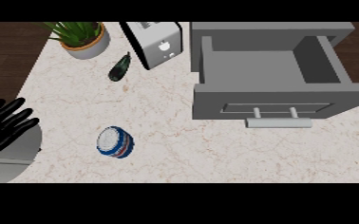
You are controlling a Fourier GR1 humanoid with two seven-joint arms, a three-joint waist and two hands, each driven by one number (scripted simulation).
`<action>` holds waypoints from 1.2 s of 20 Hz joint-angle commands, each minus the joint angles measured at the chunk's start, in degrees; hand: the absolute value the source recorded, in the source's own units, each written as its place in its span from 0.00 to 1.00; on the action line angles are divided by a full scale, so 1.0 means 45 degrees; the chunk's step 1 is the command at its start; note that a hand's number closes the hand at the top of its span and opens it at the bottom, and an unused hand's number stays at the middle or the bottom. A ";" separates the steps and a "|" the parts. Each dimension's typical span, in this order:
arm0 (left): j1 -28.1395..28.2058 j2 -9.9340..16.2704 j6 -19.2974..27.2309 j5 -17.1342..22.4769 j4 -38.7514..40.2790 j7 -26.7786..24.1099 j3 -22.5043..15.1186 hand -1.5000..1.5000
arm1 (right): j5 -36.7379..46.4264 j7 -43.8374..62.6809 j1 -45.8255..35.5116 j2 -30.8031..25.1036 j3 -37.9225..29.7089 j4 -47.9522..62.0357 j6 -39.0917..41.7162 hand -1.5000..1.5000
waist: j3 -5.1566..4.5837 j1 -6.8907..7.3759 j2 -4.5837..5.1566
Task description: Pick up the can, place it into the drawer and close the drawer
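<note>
Pale marbled counter fills the view, with dark wood floor showing past its far left edge.

At the left edge, the left hand rests just over the counter's side, black fingers straight and spread apart, pointing up and away, holding nothing. Its grey forearm comes in below it. The right hand does not show at all.

Just right of that hand, near the front of the counter, stands the can, blue and white with a red band. It seems upright, its pale top facing up and its long axis running roughly toward the viewer, leaning a touch left in this steep look down. It lies right of the left hand and slightly nearer the front edge, close but apart from it. Judging by that, the left hand is the one nearer; nothing is grasped yet.

Farther back sit a potted plant, a dark green vegetable lying slantwise, and a toaster.

To the right, the grey drawer is pulled open, its inside bare, its handle facing the front. The can is well apart from it, so the carry will have to run rightward and back across the counter before the drawer can be pushed shut.
</note>
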 commanded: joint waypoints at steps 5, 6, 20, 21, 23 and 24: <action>-0.0928 -0.1291 0.0374 -0.0966 0.0805 0.0824 -0.1211 0.00 | -0.0665 -0.0360 0.0498 0.0045 -0.1083 0.0128 0.1107 0.00 | -0.0003 -0.0010 0.0006; -0.1203 -0.1071 0.1343 -0.0414 0.0119 0.1447 -0.1273 0.00 | -0.0716 0.0289 0.0770 0.0150 -0.0978 -0.0934 0.0964 0.00 | -0.0003 -0.0015 0.0000; -0.2308 -0.3884 0.0648 -0.5381 0.2578 -0.0021 -0.2603 0.00 | -0.2175 0.0824 0.1187 0.0358 -0.2634 -0.0861 0.2508 0.00 | -0.0007 -0.0040 0.0005; -0.1437 -0.4352 -0.0502 -0.6589 0.3439 -0.1461 -0.2790 0.00 | -0.2025 0.1178 0.0371 -0.0219 -0.2790 -0.0668 0.1881 0.00 | -0.0014 0.0003 0.0018; -0.0913 -0.3772 -0.0710 -0.5988 0.3043 -0.1333 -0.1989 0.00 | -0.1443 0.1264 0.0674 0.0694 -0.2287 -0.1439 0.1870 0.00 | -0.0011 0.0051 0.0006; -0.1520 -0.4365 -0.0735 -0.6993 0.3898 -0.1976 -0.2396 0.00 | -0.1291 0.0953 -0.0070 0.0233 -0.2437 -0.0089 0.2073 0.00 | -0.0010 0.0042 0.0019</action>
